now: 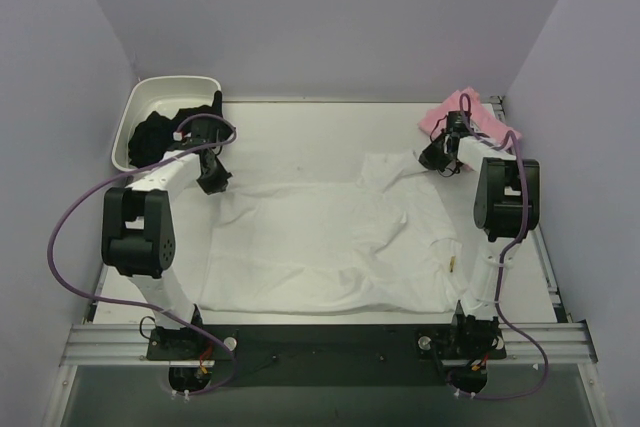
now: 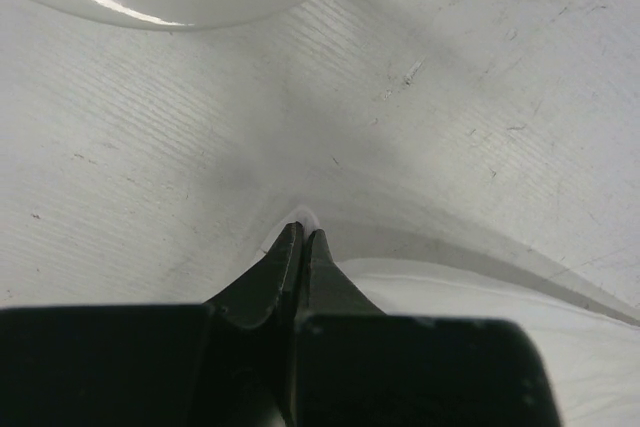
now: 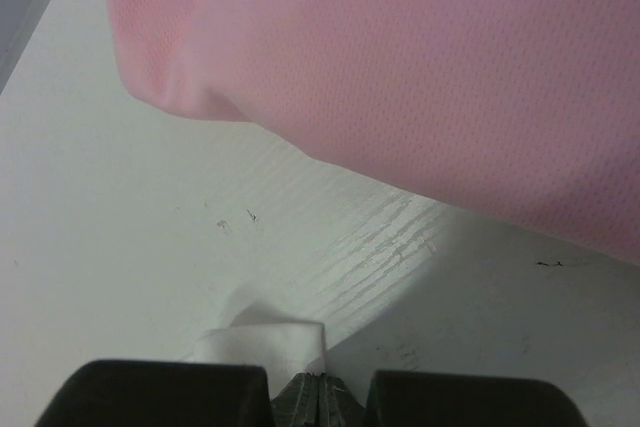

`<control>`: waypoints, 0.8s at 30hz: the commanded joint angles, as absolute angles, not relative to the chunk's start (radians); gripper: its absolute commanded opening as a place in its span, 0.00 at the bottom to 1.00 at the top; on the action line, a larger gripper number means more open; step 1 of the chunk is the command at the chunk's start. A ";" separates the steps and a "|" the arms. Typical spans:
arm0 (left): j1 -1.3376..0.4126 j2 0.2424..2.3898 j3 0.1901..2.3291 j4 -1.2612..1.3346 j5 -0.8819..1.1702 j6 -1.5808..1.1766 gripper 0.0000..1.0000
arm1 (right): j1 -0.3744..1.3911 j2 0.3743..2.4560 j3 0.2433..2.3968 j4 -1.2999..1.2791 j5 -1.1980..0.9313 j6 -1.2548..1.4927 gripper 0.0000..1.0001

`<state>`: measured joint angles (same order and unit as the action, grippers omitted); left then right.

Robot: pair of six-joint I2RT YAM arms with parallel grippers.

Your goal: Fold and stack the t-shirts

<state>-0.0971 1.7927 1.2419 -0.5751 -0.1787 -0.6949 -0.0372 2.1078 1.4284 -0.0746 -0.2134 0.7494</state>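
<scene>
White t-shirt (image 1: 320, 247) spread flat, pink t-shirt (image 1: 470, 110) partly behind right arm (image 1: 505, 197)

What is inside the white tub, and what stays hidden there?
Black cloth lies in the tub. Whatever is beneath it, and the part behind the left arm, cannot be seen.

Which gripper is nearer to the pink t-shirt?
Right. The right gripper is just beside the pink t-shirt; the left gripper is across the table, near the white tub.
</scene>
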 commanded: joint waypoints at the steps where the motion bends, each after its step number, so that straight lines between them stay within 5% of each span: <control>1: -0.083 1.720 1.253 -0.566 -0.189 -0.681 0.00 | -0.025 2.079 1.450 -0.107 -0.198 0.706 0.00; 24: -0.083 1.583 1.184 -0.564 -0.175 -0.680 0.00 | 0.091 1.678 1.239 0.003 -0.081 0.584 0.00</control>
